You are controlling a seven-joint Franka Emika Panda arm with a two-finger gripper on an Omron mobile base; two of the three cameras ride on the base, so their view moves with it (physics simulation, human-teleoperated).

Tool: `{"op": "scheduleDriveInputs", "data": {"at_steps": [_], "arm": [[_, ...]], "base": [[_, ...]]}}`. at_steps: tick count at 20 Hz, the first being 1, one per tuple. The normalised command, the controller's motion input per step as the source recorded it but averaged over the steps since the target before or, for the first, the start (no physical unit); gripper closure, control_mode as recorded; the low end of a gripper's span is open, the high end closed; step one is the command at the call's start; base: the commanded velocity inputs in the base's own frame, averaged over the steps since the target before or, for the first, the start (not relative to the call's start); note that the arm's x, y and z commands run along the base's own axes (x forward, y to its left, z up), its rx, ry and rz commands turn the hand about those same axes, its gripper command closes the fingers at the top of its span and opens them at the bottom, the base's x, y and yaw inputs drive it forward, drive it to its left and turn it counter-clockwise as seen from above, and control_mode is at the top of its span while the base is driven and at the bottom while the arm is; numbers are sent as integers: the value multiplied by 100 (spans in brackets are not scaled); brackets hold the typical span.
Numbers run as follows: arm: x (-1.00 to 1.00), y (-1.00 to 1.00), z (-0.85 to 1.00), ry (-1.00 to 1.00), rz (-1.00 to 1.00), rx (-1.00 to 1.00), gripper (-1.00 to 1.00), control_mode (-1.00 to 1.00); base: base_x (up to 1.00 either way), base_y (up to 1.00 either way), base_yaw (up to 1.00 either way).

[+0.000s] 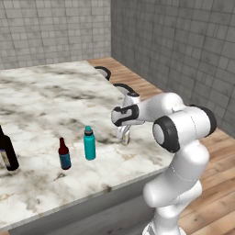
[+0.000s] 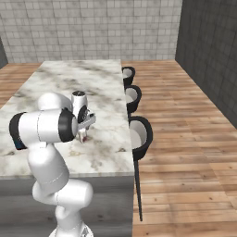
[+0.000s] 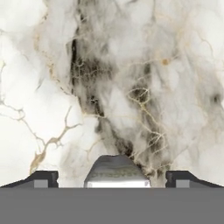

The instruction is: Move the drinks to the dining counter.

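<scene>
The small pale carton (image 3: pixel 116 168) stands on the marble dining counter (image 1: pixel 41 101), directly under my gripper (image 3: pixel 112 179). My fingertips (image 3: pixel 41 178) sit wide on either side of the carton, with gaps between them and it, so the gripper is open. From the left base view, the gripper (image 1: pixel 124 133) points down at the carton (image 1: pixel 125 137) near the counter's right edge. To its left stand the teal water bottle (image 1: pixel 89 143), the small brown-red bottle (image 1: pixel 64 154) and the tall dark wine bottle (image 1: pixel 7 153), all upright on the same slab.
Three black stools (image 2: pixel 140 134) line the counter's long side, over a wooden floor (image 2: pixel 185 139). Grey tiled walls close off the room behind. The counter's near edge (image 1: pixel 92 195) lies just in front of my arm's base.
</scene>
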Motion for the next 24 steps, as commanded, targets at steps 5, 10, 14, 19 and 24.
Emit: {"op": "scheduleDriveInputs", "data": {"at_steps": [5, 10, 14, 19, 24], "arm": [[-21, 0, 53, -1, -5, 0, -100, -100], [-36, -4, 99, 0, -15, 0, -100, -100], [-52, -32, 73, 0, -36, 0, -100, -100], [-87, -40, 46, -1, -43, 0, -100, -100], [-87, -6, 56, -15, -27, 0, -100, -100]], "base": [[0, 0, 0], [0, 0, 0], [0, 0, 0], [0, 0, 0], [0, 0, 0]]}}
